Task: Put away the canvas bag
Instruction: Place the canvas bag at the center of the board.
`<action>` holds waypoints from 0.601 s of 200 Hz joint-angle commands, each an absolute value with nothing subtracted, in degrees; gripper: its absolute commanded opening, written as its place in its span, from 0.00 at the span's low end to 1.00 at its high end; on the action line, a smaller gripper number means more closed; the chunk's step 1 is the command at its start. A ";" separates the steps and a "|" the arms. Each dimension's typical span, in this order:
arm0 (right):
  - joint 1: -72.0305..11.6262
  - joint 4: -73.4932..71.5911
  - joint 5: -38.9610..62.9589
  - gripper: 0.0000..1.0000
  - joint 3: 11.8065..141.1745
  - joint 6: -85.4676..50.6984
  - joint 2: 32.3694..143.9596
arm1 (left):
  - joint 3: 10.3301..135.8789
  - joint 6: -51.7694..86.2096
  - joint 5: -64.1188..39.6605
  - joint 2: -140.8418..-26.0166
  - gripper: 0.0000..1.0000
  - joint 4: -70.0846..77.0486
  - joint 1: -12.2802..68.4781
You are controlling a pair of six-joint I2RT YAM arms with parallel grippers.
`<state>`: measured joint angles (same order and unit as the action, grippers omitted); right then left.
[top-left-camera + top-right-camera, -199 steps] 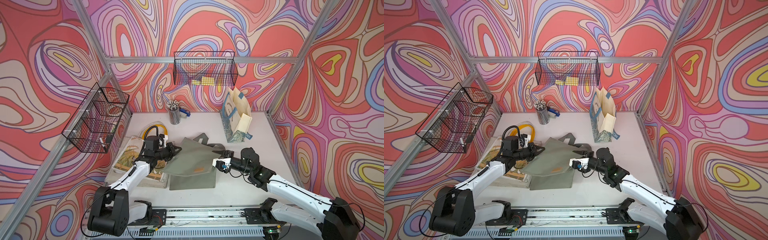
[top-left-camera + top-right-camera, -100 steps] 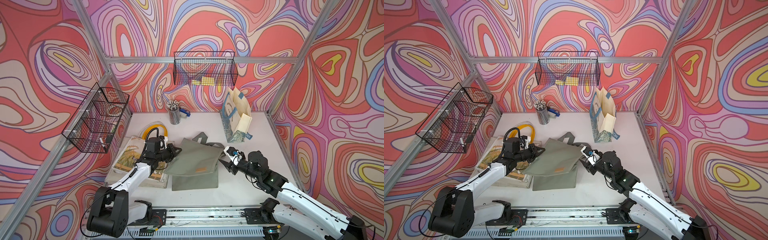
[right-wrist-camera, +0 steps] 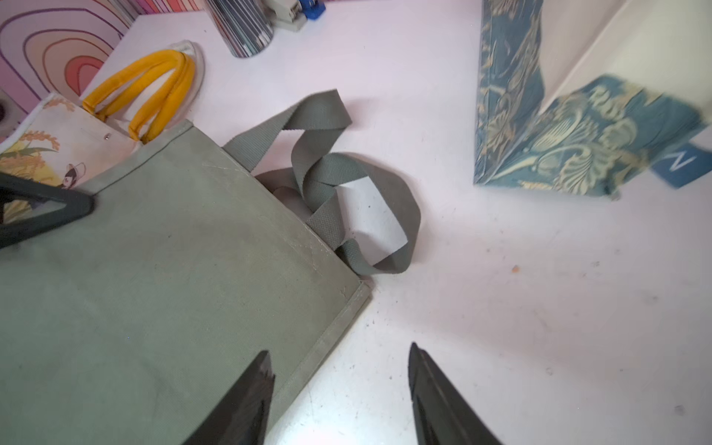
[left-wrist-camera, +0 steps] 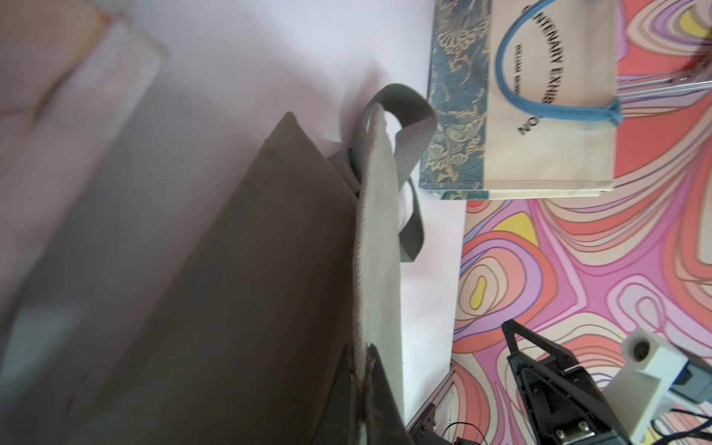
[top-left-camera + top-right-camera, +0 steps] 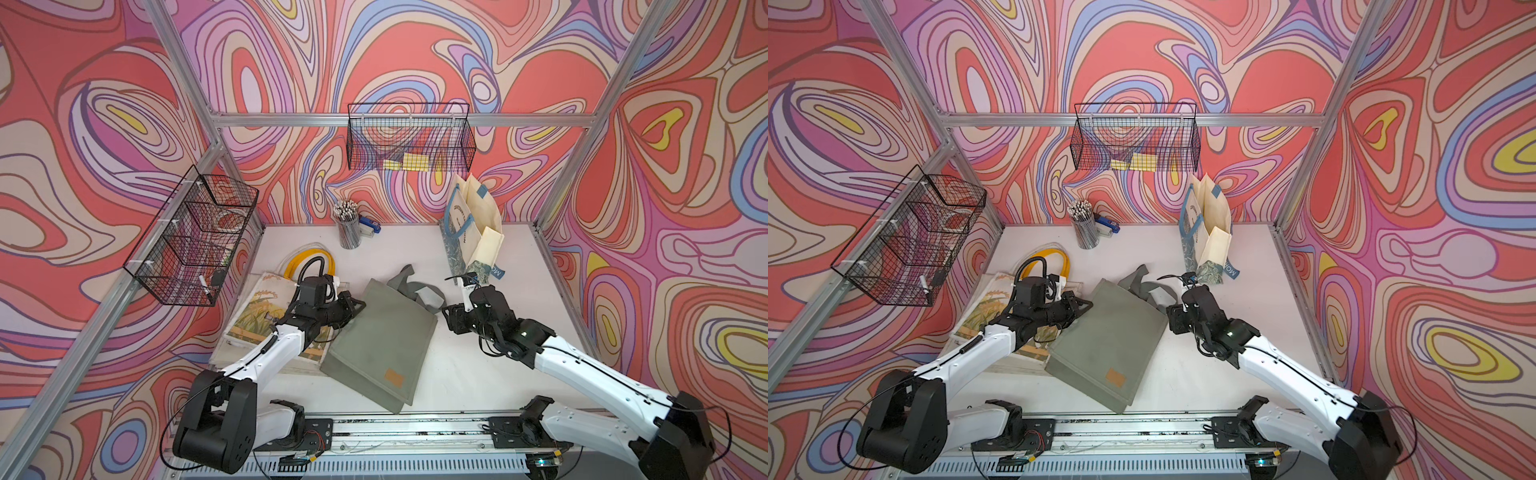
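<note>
The grey-green canvas bag lies flat and slantwise in the middle of the table, with its webbing handles bunched at its far end. My left gripper is shut on the bag's far-left top edge, and the cloth rises between its fingers. My right gripper hovers open over the bag's right edge, one finger above the cloth and one above bare table, with nothing between them.
A printed tote with yellow handles lies under my left arm. At the back stand a pencil cup, a blue stapler and an upright cream-and-blue tote. Wire baskets hang on the back wall and the left wall.
The bag has flattened out and swung to lie slantwise, its lower end toward the front rail. My right gripper drew back off the bag's right edge, still open. The left kept its hold.
</note>
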<state>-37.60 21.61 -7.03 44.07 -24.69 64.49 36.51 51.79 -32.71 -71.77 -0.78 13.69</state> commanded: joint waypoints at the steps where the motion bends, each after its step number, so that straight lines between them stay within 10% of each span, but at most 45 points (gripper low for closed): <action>1: -37.79 25.14 -0.46 0.59 46.98 -32.26 70.70 | 41.67 41.97 -28.61 -69.96 0.00 -13.65 13.97; 28: -37.77 24.78 3.20 0.59 48.75 -31.26 77.07 | 46.46 35.20 -25.62 -70.96 0.07 -23.55 14.22; 77: -37.79 26.20 1.95 0.55 53.03 -25.22 85.47 | 50.48 27.72 -21.03 -70.83 0.49 -33.99 16.26; 120: -37.86 26.33 2.48 0.56 55.36 -21.57 89.95 | 53.60 21.67 -11.73 -67.59 0.59 -39.79 16.39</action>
<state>-37.63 25.41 1.96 53.32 -24.64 87.85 50.00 27.73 -18.87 -70.15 -33.17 16.19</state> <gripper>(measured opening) 0.555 0.568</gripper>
